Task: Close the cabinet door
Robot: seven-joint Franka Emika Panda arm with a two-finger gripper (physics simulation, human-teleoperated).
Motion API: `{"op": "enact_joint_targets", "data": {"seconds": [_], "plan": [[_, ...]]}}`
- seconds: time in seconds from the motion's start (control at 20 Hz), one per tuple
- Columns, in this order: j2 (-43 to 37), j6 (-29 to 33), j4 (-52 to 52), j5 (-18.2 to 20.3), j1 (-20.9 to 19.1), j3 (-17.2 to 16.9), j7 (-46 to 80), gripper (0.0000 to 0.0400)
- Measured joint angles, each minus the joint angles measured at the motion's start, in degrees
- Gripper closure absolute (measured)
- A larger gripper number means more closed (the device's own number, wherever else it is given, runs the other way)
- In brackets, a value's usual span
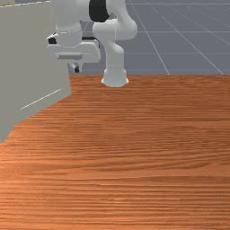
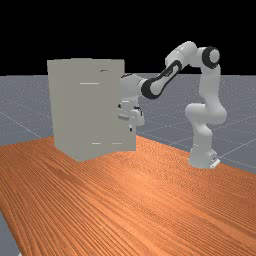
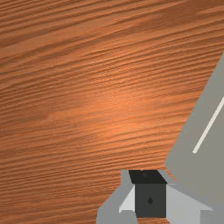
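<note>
Gripper: The arm's gripper (image 1: 77,68) hangs at the free edge of the cabinet door, pictured in the front view's upper left; whether it is open or closed cannot be told.
Contact: The hand overlaps the door's edge in both the front and far views, on the face turned toward those cameras; whether the two touch cannot be made out.
Door: The cabinet door (image 1: 38,58), a flat grey-beige panel, stands open, angled out from the cabinet body toward the arm's side of the table. In the wrist view, its lower corner appears just beside the gripper.
Strip: A thin pale strip (image 1: 40,99) runs along the lower part of the door, near its bottom edge, and is pictured again in the wrist view.
Cabinet: The tall, box-shaped cabinet (image 2: 67,105) stands upright on the table, left of the middle in the far view.
Arm: The white-and-grey arm (image 2: 186,54) rises from its base (image 2: 202,159) at the far view's right, bends high and reaches across to the door.
Table: Orange-brown wood (image 1: 134,157), its grain marked by darker streaks, lies beneath cabinet and arm.
Floor: A grey floor (image 2: 240,130) crossed by pale grid lines spreads beyond the table.
</note>
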Motion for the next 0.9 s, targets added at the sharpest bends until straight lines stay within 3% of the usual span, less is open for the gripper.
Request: {"op": "enact_joint_targets", "data": {"seconds": [0.2, 0.6, 0.9], "plan": [[-0.7, -0.1, -0.2, -0.4, -3.0, -6.8, -4.0, 0.0400], [-1.0, 0.5, -0.1, -1.4, 2.3, -14.1, -6.2, 0.0400], [-1.4, 0.6, 0.0, -1.1, 5.8, -17.3, -5.2, 0.0400]]}}
